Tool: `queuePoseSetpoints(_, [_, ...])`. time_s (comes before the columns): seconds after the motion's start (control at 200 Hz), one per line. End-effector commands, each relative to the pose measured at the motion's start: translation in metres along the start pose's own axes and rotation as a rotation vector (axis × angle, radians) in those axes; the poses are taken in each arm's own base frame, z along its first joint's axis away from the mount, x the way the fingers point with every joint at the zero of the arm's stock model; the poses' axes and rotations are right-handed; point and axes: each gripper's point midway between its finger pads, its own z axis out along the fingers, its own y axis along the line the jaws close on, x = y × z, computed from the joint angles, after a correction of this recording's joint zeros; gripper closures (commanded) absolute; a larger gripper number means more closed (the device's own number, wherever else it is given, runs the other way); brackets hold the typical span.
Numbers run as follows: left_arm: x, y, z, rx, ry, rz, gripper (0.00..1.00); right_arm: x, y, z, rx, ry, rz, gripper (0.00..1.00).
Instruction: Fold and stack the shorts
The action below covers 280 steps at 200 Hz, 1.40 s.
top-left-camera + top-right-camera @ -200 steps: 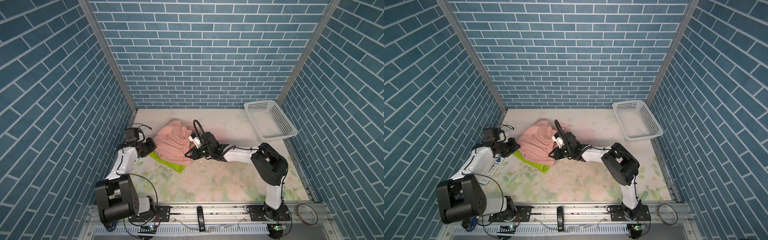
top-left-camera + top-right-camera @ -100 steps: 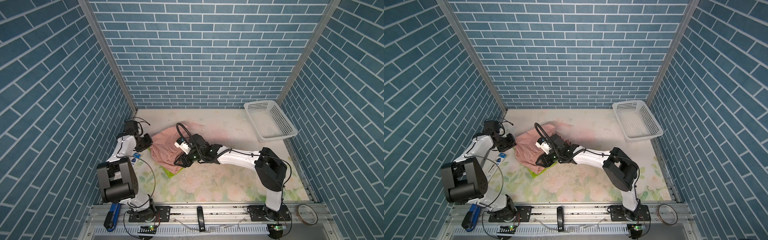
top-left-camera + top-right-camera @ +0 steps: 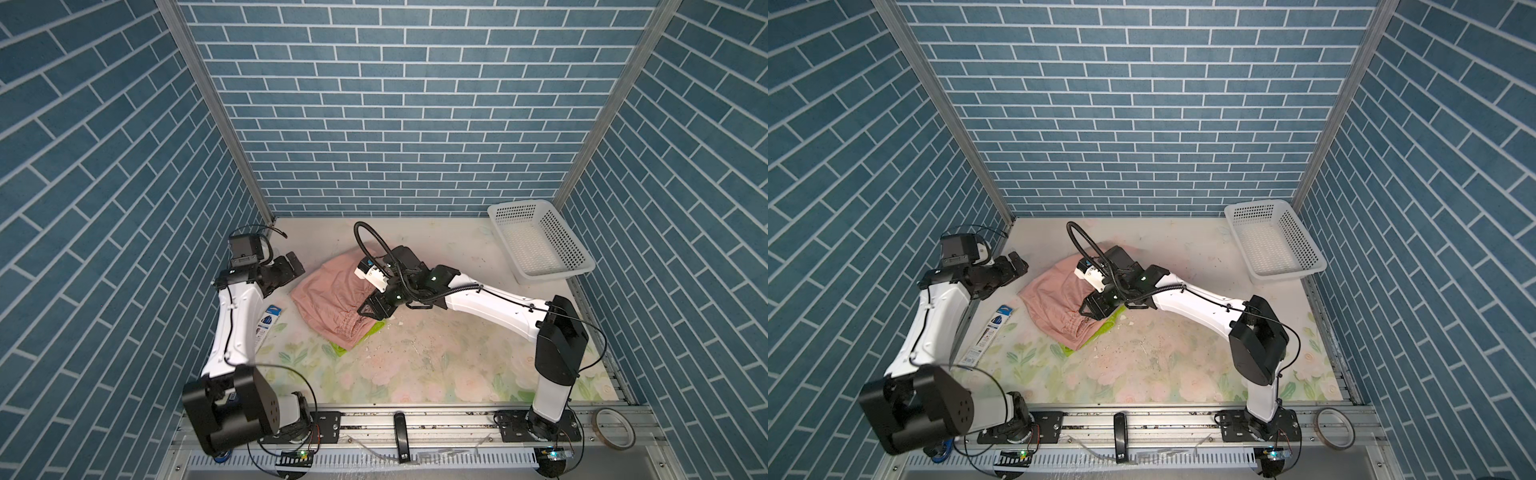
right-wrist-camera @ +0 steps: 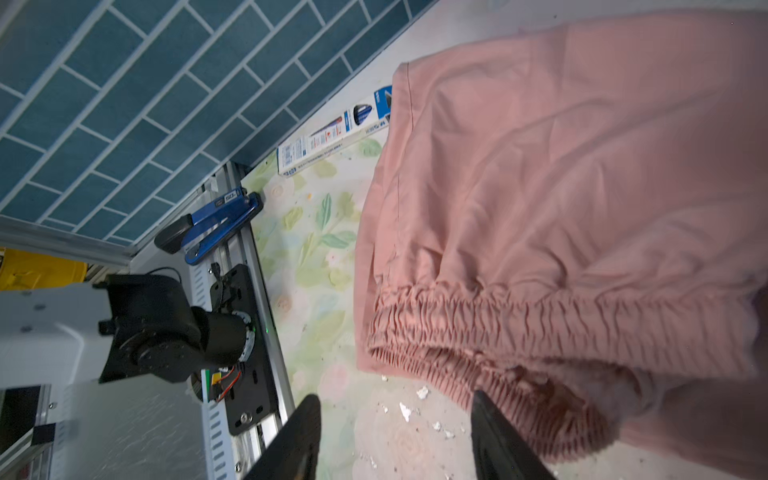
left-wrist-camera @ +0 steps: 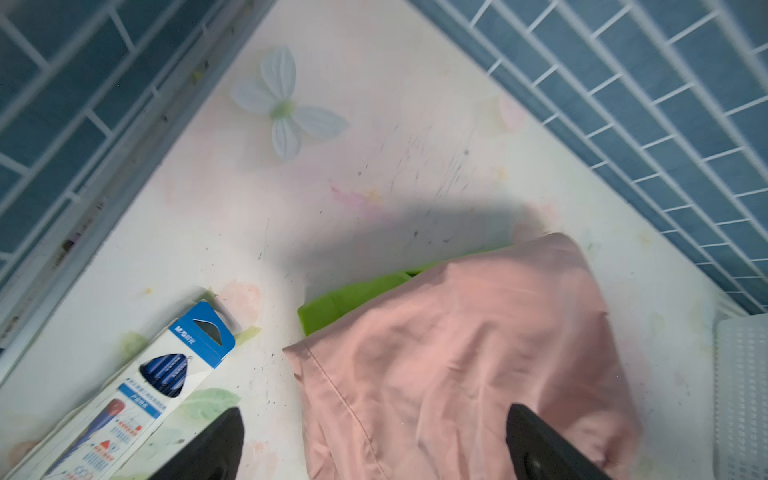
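On table (image 3: 419, 374) left-centre, pink shorts (image 3: 328, 295) are lying folded over green shorts (image 5: 345, 299), making the stack. L pincer (image 5: 374, 449) is hovering beside them, jaws wide, empty. R pincer (image 4: 395, 440) is gaping at the waistband (image 4: 540, 316), gripping nothing, prob. so cloth settles.

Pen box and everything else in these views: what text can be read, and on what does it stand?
"M&G": on the blue header of the pen box.
Other print on that box: too blurred to read.
Label on the blue stapler: too small to read reliably.
Elsewhere: nothing legible.
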Motion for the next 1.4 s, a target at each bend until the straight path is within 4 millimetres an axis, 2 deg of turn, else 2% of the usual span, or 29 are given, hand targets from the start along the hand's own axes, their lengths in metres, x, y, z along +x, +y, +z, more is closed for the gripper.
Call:
queuePoseSetpoints(0.0, [0.015, -0.004, -0.025, 0.016, 0.029, -0.004, 0.0, 0.039, -0.021, 0.04, 0.032, 0.148, 0.0, 0.44])
queuePoseSetpoints(0.195, [0.041, -0.002, -0.055, 0.005, 0.059, 0.049, 0.0, 0.068, -0.034, 0.075, 0.081, 0.261, -0.036, 0.47])
queuePoseSetpoints(0.28, [0.05, -0.001, -0.063, 0.009, 0.057, 0.052, 0.0, 0.074, -0.045, 0.087, 0.115, 0.284, -0.015, 0.49])
queuePoseSetpoints(0.305, [0.052, -0.002, -0.065, 0.018, 0.056, 0.051, 0.0, 0.084, -0.054, 0.098, 0.135, 0.311, -0.001, 0.5])
queuePoseSetpoints(0.46, [0.06, -0.01, -0.072, 0.074, 0.056, 0.042, 0.0, 0.078, -0.088, 0.127, 0.206, 0.301, 0.046, 0.52])
queuePoseSetpoints(0.615, [0.067, -0.009, -0.073, 0.074, 0.068, 0.051, 0.0, 0.043, -0.11, 0.157, 0.173, 0.206, 0.052, 0.53])
queuePoseSetpoints(0.71, [0.073, -0.004, -0.072, 0.053, 0.085, 0.059, 0.0, 0.009, -0.112, 0.172, 0.141, 0.132, 0.007, 0.53])
queuePoseSetpoints(0.8, [0.076, -0.002, -0.073, 0.046, 0.083, 0.061, 0.0, -0.032, -0.111, 0.175, 0.142, 0.019, -0.038, 0.46])
queuePoseSetpoints(0.87, [0.075, -0.002, -0.075, 0.05, 0.063, 0.058, 0.0, -0.062, -0.123, 0.169, 0.166, -0.088, -0.042, 0.38])
queuePoseSetpoints(0.975, [0.074, -0.005, -0.071, 0.084, 0.025, 0.039, 0.0, -0.101, -0.132, 0.142, 0.162, -0.209, -0.022, 0.31])
queuePoseSetpoints(1.045, [0.077, -0.013, -0.062, 0.153, 0.018, 0.024, 0.0, -0.123, -0.121, 0.114, 0.171, -0.271, -0.075, 0.29])
queuePoseSetpoints(1.115, [0.081, -0.021, -0.053, 0.207, 0.014, 0.02, 0.0, -0.143, -0.104, 0.073, 0.189, -0.356, -0.129, 0.27])
queuePoseSetpoints(1.135, [0.082, -0.022, -0.05, 0.211, 0.012, 0.026, 0.0, -0.141, -0.102, 0.064, 0.195, -0.368, -0.133, 0.27])
queuePoseSetpoints(1.17, [0.083, -0.024, -0.046, 0.214, 0.01, 0.04, 0.0, -0.147, -0.095, 0.039, 0.208, -0.423, -0.146, 0.26])
queuePoseSetpoints(1.195, [0.084, -0.027, -0.042, 0.214, 0.011, 0.056, 0.0, -0.142, -0.093, 0.025, 0.218, -0.444, -0.145, 0.26])
queuePoseSetpoints(1.235, [0.085, -0.033, -0.036, 0.219, 0.017, 0.082, 0.0, -0.145, -0.086, -0.01, 0.229, -0.505, -0.144, 0.26])
queuePoseSetpoints(1.315, [0.094, -0.058, -0.019, 0.249, 0.05, 0.154, 0.0, -0.123, -0.091, -0.061, 0.266, -0.569, -0.098, 0.26])
queuePoseSetpoints(1.395, [0.107, -0.091, 0.0, 0.28, 0.086, 0.262, 0.0, -0.087, -0.108, -0.101, 0.333, -0.571, -0.022, 0.26])
